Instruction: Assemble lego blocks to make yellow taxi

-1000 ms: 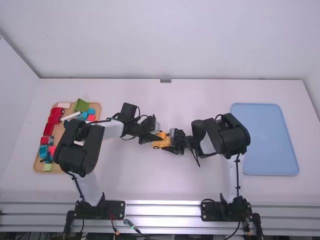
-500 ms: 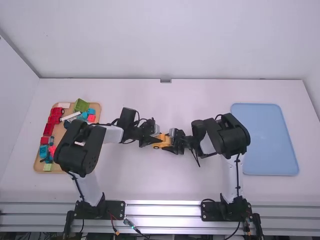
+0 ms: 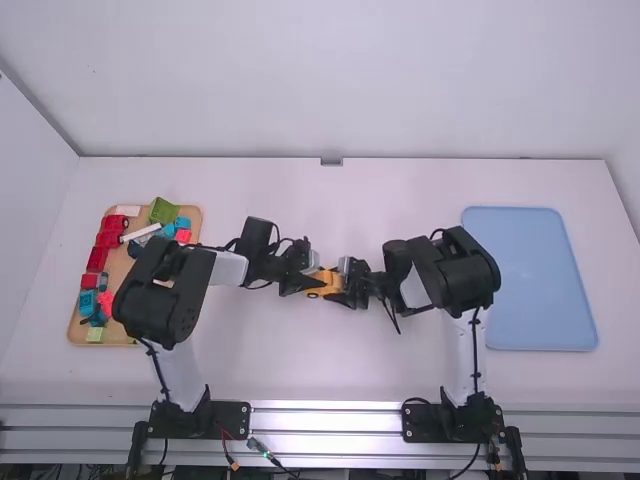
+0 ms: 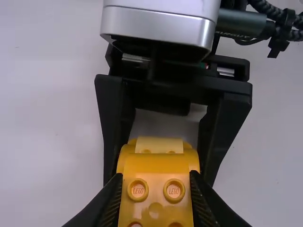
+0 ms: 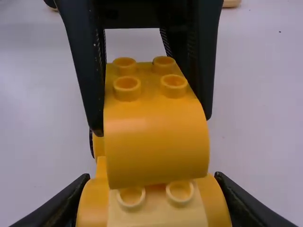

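Mid-table in the high view, my left gripper [image 3: 310, 278] and right gripper [image 3: 350, 282] meet from opposite sides at the yellow taxi body [image 3: 326, 285]. In the left wrist view, my left gripper [image 4: 155, 189] is shut on a curved yellow block [image 4: 156, 176] with studs. The right wrist view has this curved block [image 5: 154, 137] on top of the wider yellow body [image 5: 94, 203], slightly tilted, with two pale studs in front of it. My right gripper [image 5: 154, 201] is shut on that lower body. Whether the two parts are pressed fully together, I cannot tell.
A wooden tray [image 3: 76, 325] at the left holds several red, blue, green and pink blocks, partly under the left arm. At the right lies a blue tray [image 3: 530, 280], beyond the right arm.
The left arm has shifted slightly, its gripper coming a little lower in the high view at the taxi. My right arm has stayed still.
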